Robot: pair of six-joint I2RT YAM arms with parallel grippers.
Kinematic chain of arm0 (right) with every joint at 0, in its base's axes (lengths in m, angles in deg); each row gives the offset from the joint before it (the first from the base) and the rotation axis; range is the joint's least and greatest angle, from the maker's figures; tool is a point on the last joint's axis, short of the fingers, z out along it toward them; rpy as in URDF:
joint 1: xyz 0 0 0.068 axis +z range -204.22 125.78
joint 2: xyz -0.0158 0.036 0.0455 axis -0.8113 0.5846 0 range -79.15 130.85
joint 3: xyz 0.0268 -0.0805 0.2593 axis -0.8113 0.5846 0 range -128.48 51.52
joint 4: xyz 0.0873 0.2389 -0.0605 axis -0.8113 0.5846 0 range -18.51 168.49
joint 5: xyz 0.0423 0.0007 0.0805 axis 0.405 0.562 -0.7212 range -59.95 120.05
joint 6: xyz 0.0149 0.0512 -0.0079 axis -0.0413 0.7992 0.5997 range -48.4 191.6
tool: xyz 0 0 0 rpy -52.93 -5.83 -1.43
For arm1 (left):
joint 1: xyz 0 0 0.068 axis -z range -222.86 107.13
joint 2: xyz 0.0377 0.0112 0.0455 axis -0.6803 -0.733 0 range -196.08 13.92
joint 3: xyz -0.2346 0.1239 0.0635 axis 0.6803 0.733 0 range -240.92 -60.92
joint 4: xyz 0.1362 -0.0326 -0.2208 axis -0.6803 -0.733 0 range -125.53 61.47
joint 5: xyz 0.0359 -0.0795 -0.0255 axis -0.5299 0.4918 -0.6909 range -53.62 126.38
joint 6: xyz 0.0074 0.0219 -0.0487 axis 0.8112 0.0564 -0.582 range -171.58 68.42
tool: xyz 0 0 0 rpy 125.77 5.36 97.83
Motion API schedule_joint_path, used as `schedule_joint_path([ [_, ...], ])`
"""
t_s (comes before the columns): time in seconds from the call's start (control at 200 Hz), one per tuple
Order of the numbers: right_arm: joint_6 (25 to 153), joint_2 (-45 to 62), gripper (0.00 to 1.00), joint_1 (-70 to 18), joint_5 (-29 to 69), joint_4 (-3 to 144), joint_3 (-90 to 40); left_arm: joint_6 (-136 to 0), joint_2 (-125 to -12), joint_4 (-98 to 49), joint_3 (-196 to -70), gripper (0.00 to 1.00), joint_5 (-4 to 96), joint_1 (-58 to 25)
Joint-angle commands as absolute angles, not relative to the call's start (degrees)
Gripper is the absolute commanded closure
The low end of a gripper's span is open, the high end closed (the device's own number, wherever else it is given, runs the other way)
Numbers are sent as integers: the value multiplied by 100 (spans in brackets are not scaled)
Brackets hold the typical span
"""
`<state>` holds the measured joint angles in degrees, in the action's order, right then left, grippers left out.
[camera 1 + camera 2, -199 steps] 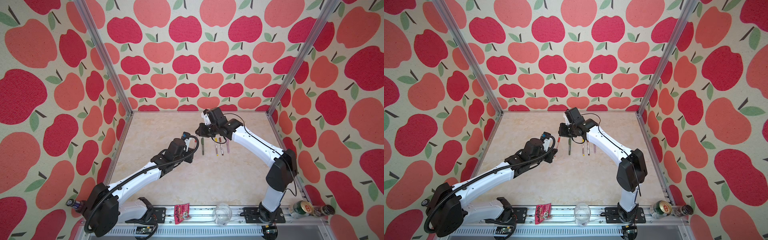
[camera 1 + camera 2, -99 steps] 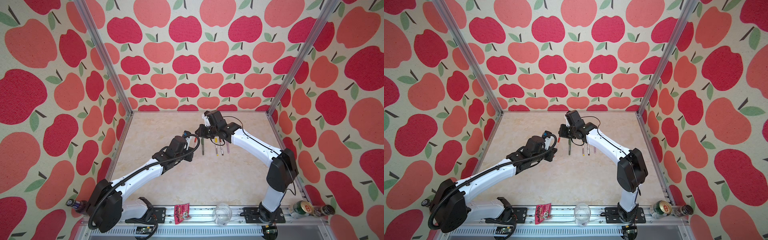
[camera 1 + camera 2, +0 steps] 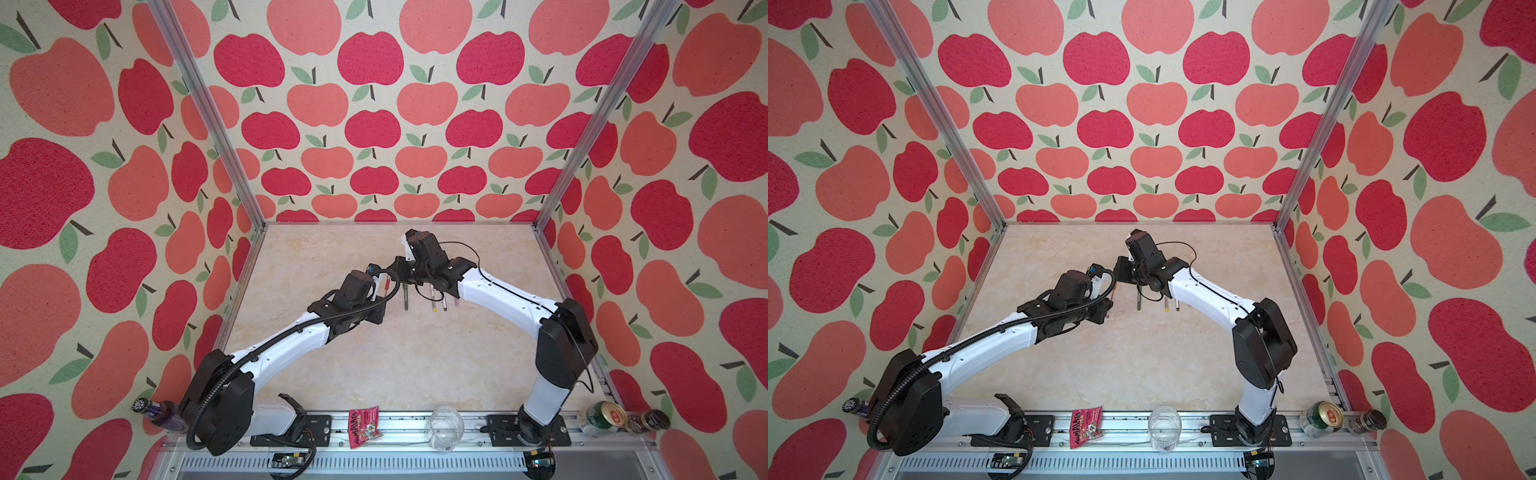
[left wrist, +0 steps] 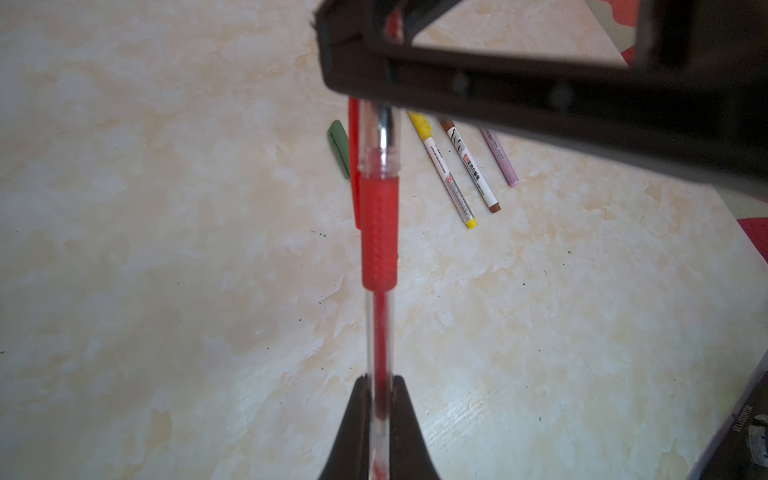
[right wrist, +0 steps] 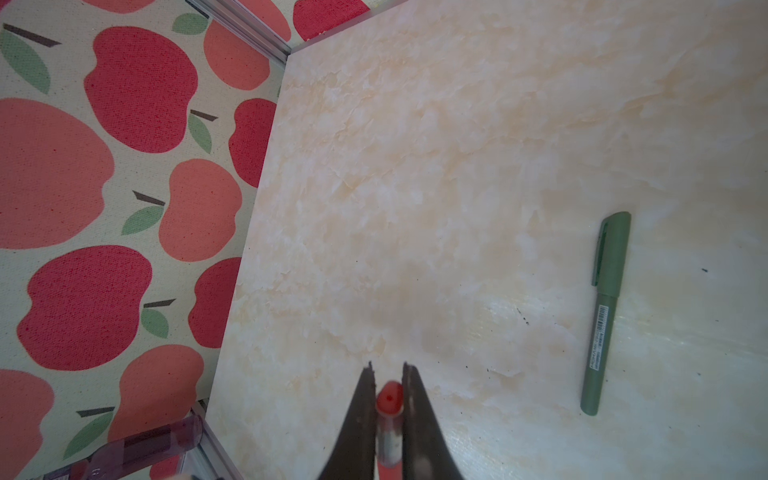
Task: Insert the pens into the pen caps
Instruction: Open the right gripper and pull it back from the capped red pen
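pens point(image 4: 378, 232) point(image 4: 338, 147) point(image 4: 449, 183) point(image 4: 471, 166) point(image 4: 500, 160): 5 | red cap point(image 5: 390, 401): 1 | cup point(image 3: 446, 428): 1 | can point(image 3: 602, 417): 1

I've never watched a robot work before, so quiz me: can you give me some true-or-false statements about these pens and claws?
1. The left gripper grips a red pen. True.
2. The right gripper hangs wide open. False: it is shut on that red pen's other end.
3. A green pen lies flat on the table. True.
4. The yellow pen is lifted in the air. False: it lies on the table.
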<state>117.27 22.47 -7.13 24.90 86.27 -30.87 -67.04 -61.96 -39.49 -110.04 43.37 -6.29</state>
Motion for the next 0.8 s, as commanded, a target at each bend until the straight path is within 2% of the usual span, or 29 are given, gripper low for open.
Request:
schedule_joint_path([
  [0.0, 11974, 2382, 100, -121, 1399, 9890, -2728, -6625, -6019, -1623, -11748, 100, 4139, -793],
  [0.225, 11591, 2394, 97, -486, 1579, 10241, -3303, -6749, -5937, -1741, -11395, 100, 4367, -763],
  [0.495, 11040, 2150, 65, -1281, 1424, 10271, -4134, -7243, -6177, -1896, -10568, 100, 4527, -577],
  [0.59, 10850, 1951, 57, -1427, 1335, 10225, -4201, -7554, -6359, -1903, -10401, 100, 4505, -514],
  [0.795, 10854, 1355, 53, -1781, 1310, 10065, -3512, -8326, -6997, -2792, -10872, 100, 4060, -459],
])
